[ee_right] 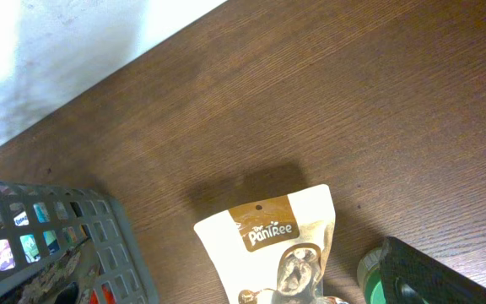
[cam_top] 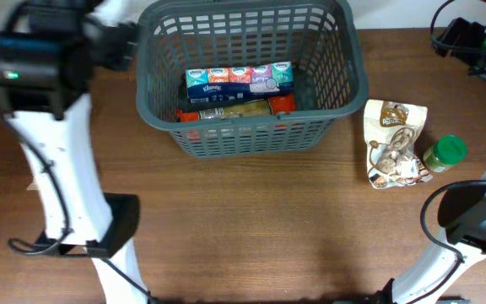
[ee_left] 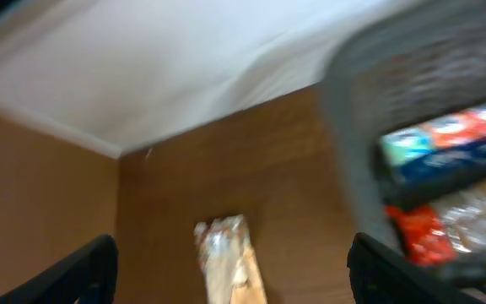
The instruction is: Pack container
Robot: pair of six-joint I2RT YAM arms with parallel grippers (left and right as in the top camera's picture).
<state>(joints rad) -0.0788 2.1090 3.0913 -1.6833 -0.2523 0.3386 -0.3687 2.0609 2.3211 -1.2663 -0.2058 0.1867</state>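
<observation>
The container, a dark grey slotted basket (cam_top: 251, 127), stands at the back middle of the table. In it lie a tissue multipack (cam_top: 239, 80) and a clear packet with red ends (cam_top: 234, 108). My left gripper (ee_left: 230, 253) is open and empty, high beside the basket's left wall (ee_left: 353, 152). A blurred white-and-tan packet (ee_left: 226, 266) lies on the table below it. My right gripper (cam_top: 471, 38) is at the back right; both fingers show, wide apart at the sides, with nothing held. A Pantree snack pouch (ee_right: 272, 245) lies under it.
The snack pouch (cam_top: 395, 143) and a green-lidded jar (cam_top: 444, 154) lie right of the basket. The jar's lid (ee_right: 374, 283) peeks out beside my right finger. The basket corner (ee_right: 66, 245) is at the lower left there. Both arm bases stand at the front corners.
</observation>
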